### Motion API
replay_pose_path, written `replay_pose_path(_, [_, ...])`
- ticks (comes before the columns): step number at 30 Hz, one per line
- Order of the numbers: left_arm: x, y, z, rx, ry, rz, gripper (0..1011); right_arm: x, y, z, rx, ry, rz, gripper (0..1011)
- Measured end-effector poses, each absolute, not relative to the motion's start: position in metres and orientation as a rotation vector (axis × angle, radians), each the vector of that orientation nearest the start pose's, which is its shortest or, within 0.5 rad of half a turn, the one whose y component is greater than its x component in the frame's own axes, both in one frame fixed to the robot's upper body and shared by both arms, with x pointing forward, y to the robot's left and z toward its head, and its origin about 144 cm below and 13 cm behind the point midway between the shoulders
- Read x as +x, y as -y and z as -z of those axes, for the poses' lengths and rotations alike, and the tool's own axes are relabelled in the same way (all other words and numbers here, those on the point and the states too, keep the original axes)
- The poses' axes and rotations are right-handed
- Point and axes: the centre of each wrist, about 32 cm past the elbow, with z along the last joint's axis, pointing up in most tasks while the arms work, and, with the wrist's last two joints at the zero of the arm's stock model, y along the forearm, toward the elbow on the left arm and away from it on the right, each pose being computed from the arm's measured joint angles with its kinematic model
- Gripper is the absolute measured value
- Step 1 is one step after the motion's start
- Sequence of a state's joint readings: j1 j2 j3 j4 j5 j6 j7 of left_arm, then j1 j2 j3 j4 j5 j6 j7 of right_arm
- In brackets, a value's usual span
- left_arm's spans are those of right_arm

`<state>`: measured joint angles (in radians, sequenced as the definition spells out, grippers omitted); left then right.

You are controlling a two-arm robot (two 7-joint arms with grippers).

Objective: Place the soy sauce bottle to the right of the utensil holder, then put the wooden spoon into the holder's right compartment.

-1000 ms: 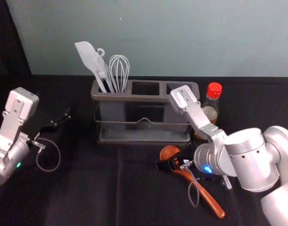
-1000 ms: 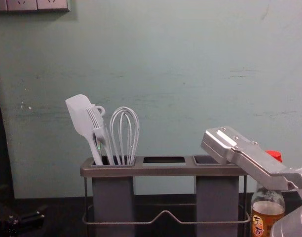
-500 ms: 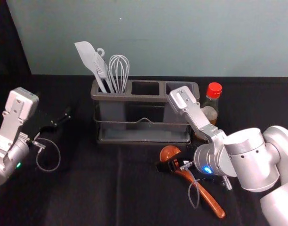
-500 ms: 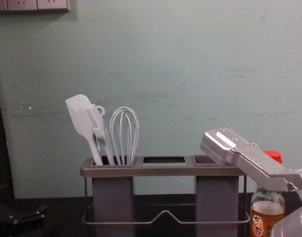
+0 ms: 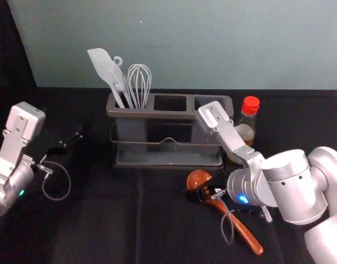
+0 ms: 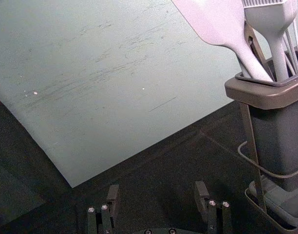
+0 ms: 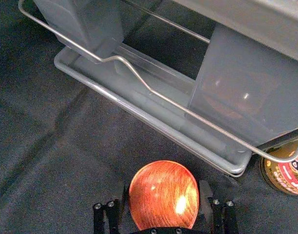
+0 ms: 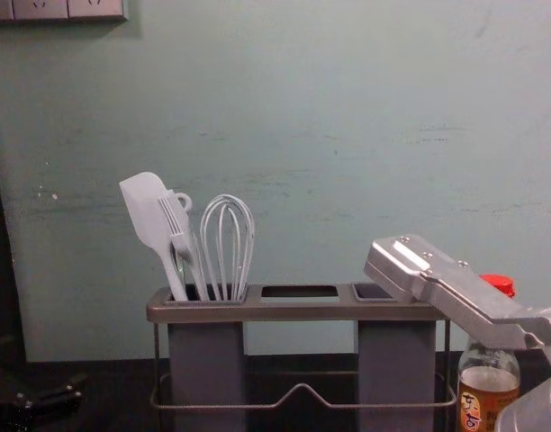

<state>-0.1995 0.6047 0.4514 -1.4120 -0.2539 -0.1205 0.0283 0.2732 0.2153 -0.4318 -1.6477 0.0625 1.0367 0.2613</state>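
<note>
We see whisk (image 5: pixel 139 82) and spatula (image 5: pixel 101 61) upright in the holder's (image 5: pixel 169 115) left compartment; bottle (image 5: pixel 250 105) just right of it, partly behind the right arm (image 5: pixel 230 137). Spoon (image 5: pixel 243 234) reddish, glossy, lying before the holder. Right gripper (image 5: pixel 201 188) low, jaws spread about its bowl. Left gripper (image 5: pixel 78 135) parked left, jaws apart.

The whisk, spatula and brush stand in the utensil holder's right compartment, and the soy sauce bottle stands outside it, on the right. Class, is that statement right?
The compartment is wrong: the chest view shows the whisk, spatula and brush in the utensil holder's left compartment. The soy sauce bottle does stand outside, on the right.
</note>
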Motion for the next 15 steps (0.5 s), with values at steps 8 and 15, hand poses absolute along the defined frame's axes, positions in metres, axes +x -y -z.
replay_pose_path(8, [0.489,-0.310,-1.140,0.304,0.285,-1.248,1000,0.494,0.155,-1.228,-0.766,-0.367,0.965,837])
replay_pose_path(15, [0.489,-0.310,-1.140,0.304,0.285,-1.248,1000,0.486,0.160,-1.235,-0.734,-0.366,0.966,837])
